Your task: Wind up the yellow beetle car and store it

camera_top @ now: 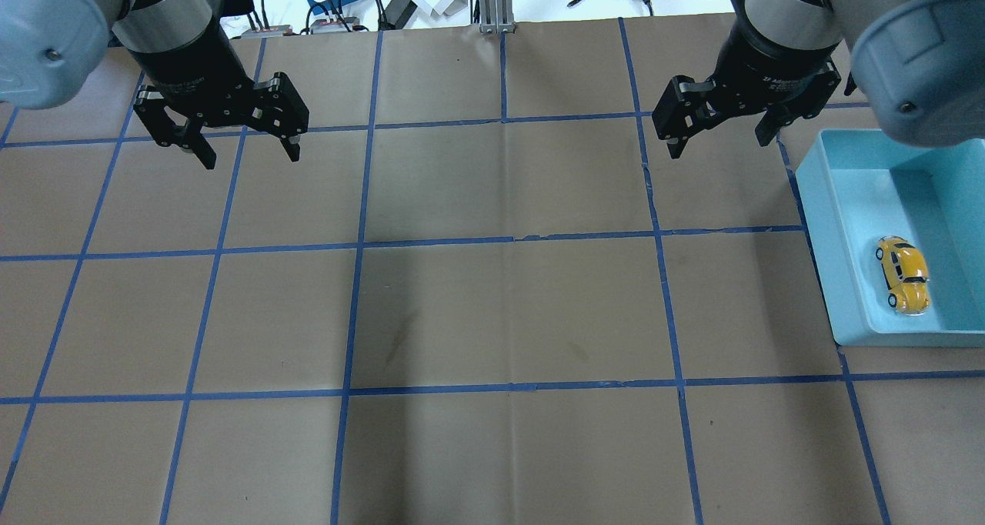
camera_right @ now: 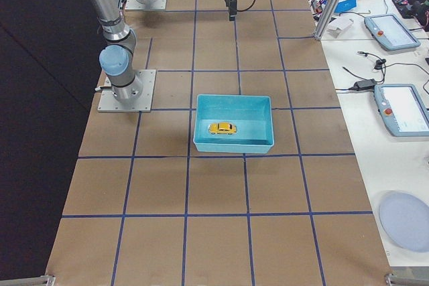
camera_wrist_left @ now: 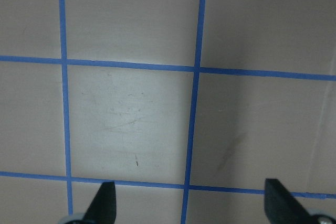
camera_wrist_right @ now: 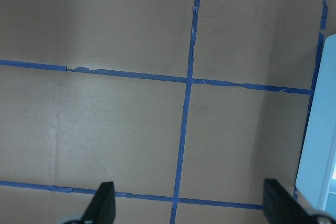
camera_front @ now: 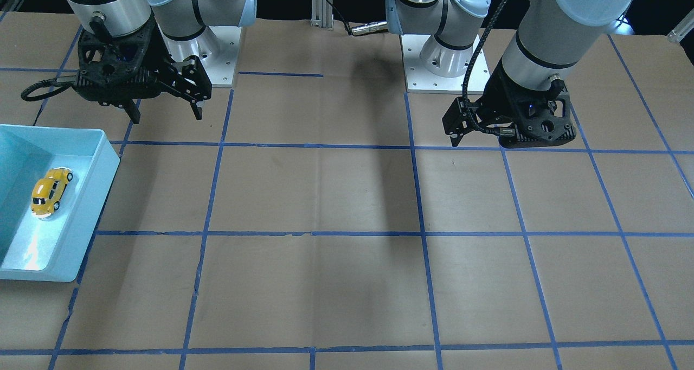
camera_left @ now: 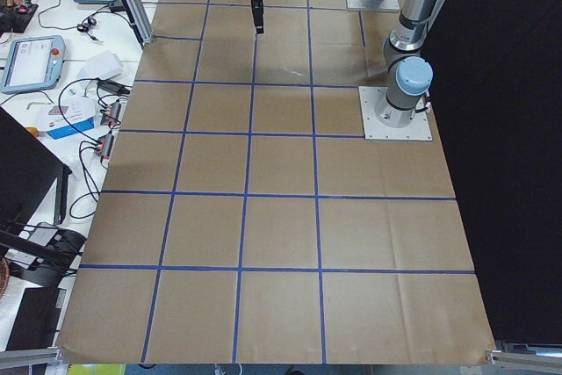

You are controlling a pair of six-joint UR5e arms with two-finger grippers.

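Note:
The yellow beetle car (camera_top: 903,274) lies on the floor of a light blue bin (camera_top: 816,225) at the table's right side. It also shows in the front view (camera_front: 50,191) and the right side view (camera_right: 222,128). My right gripper (camera_top: 721,146) is open and empty, raised above the table just to the left of the bin, apart from the car. My left gripper (camera_top: 252,158) is open and empty over the far left of the table. Both wrist views show open fingers over bare paper, left (camera_wrist_left: 191,203) and right (camera_wrist_right: 191,203).
The table is covered in brown paper with a blue tape grid (camera_top: 508,240). The bin's edge (camera_wrist_right: 320,129) shows at the right of the right wrist view. The arm bases (camera_front: 444,61) stand at the robot's side of the table. Tablets and cables (camera_right: 402,108) lie on a side bench.

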